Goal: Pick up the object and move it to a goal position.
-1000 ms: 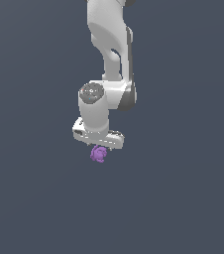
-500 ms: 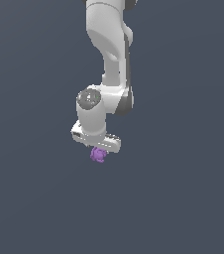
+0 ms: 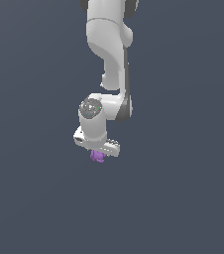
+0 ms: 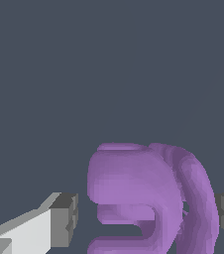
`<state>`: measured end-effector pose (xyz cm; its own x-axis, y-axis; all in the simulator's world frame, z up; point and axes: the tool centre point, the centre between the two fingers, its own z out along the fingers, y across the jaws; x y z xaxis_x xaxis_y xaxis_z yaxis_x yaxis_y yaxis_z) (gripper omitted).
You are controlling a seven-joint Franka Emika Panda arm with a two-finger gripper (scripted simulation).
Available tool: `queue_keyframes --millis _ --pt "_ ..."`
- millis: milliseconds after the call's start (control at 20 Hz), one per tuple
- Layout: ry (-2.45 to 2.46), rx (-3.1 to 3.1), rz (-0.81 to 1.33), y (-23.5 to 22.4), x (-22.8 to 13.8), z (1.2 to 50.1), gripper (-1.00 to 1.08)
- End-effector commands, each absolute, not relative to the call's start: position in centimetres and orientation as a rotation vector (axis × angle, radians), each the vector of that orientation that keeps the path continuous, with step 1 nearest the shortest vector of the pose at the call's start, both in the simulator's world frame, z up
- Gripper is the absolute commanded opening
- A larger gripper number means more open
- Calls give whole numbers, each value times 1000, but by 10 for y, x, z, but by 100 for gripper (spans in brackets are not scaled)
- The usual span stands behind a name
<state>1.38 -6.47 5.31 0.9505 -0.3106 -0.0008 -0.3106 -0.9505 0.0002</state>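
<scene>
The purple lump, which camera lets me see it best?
The wrist view. There the purple lump fills much of the picture between the gripper fingers, so its rounded bumps show. In the exterior view it is only a tiny purple speck under the white gripper, mostly hidden.

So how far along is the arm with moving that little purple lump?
Approach looks done: the gripper sits right over the purple lump. In hand is the grasp: in the wrist view the lump lies between the fingers, with a gap showing on one side, so a firm hold can't be confirmed. Left: carrying it to the goal, which no view shows.
</scene>
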Motion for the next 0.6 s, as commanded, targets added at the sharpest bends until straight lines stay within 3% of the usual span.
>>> queue_keyframes --millis 0,200,250,550 --pt "-495 3102 0 -65 14 44 100" --pt "-496 3102 0 -65 15 40 100" --pt "-496 3102 0 -65 15 40 -100" --pt "-496 3102 0 -65 15 40 -100"
